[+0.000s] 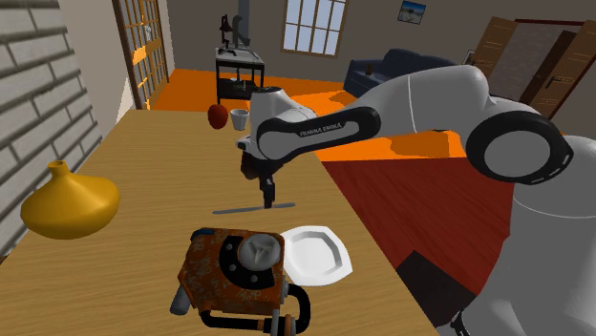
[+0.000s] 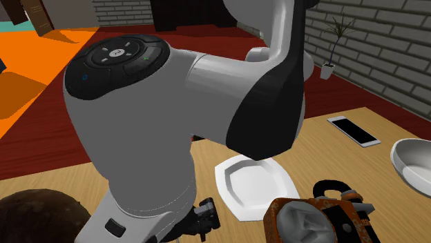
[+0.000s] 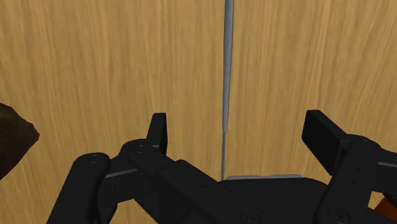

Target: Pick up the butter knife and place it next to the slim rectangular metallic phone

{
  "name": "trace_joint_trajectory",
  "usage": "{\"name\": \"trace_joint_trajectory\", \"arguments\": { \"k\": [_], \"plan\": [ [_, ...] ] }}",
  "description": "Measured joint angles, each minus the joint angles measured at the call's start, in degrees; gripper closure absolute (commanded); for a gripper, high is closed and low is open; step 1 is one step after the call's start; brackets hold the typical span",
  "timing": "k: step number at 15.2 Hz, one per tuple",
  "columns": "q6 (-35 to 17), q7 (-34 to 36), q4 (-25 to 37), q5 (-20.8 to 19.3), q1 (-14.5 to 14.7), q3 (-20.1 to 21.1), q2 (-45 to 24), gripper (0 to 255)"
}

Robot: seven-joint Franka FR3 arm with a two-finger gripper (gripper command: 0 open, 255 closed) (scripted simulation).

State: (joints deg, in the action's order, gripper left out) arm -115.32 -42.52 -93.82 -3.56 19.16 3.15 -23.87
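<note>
Straddling knife (image 3: 227, 63) | claw (image 3: 242, 137) wide open, empty | knife directly below, centre of shoulder frame, long axis square to closing line

Soft, even light is filling the room, and the window (image 1: 313, 26) is glowing pale at the back. The white arm (image 1: 420, 95) is catching a gentle sheen, shading to grey underneath. The wooden table (image 1: 143, 162) is lying evenly lit; the knife (image 3: 226, 70) is showing flat grey. Edges are looking crisp near and far.
</note>
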Motion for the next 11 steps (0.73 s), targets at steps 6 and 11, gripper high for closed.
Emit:
{"name": "trace_joint_trajectory", "arguments": {
  "k": [6,11],
  "plan": [
    [-2.96,0.03,-1.63,-0.16,-0.02,-0.06,-1.32,0],
    [-3.10,0.05,-1.72,-0.17,-0.01,-0.06,-1.36,255]
  ]
}}
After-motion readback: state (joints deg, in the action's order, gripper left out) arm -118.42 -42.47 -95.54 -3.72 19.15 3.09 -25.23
